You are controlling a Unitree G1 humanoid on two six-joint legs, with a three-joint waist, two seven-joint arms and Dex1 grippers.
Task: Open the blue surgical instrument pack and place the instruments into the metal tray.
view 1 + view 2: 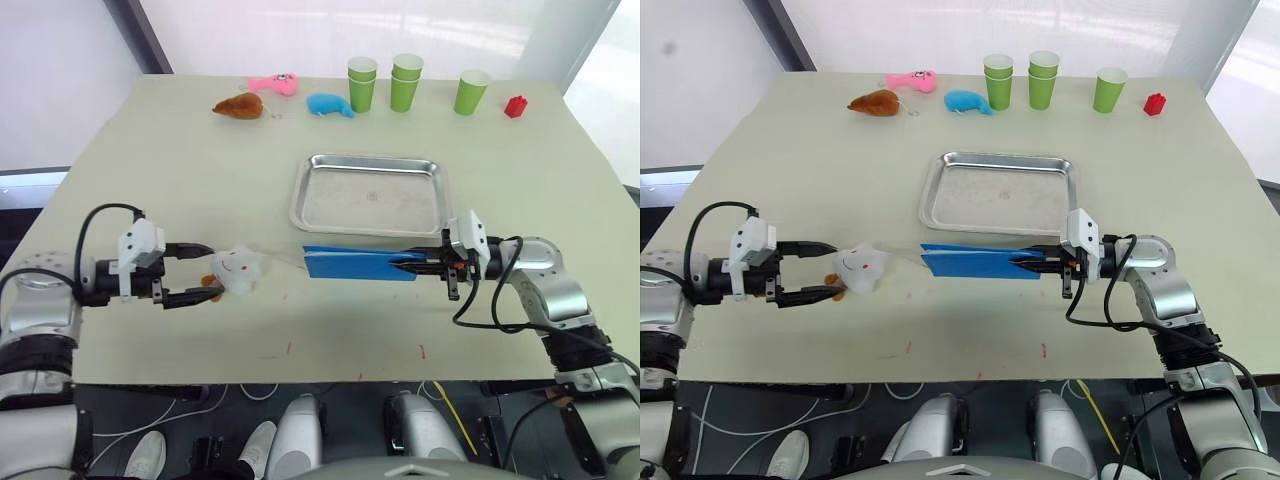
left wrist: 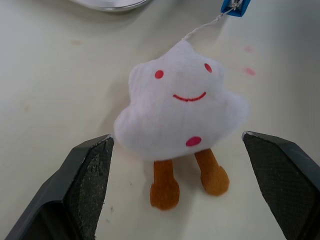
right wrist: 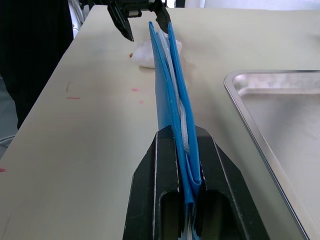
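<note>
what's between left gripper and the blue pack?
A white plush toy sits between the open left gripper fingers; its string runs to the blue pack, per left eye view.

Robot test lab or demo room: bare beige tabletop [image 1: 150,150] with staged props, green paper cups [image 1: 405,82], plush toys [image 1: 238,105], steel tray [image 1: 370,195], loose cables [image 1: 240,395] on floor.

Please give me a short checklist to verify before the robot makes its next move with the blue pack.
1. Right gripper holds pack: ok, shut on its edge.
2. Pack opened: not ok, both sides together.
3. Tray free to receive instruments: ok.
4. Left gripper ready: ok, open, around the white plush without touching it.
5. Plush string tied to pack's zipper: cannot tell.
6. Instruments inside: cannot tell.
</note>
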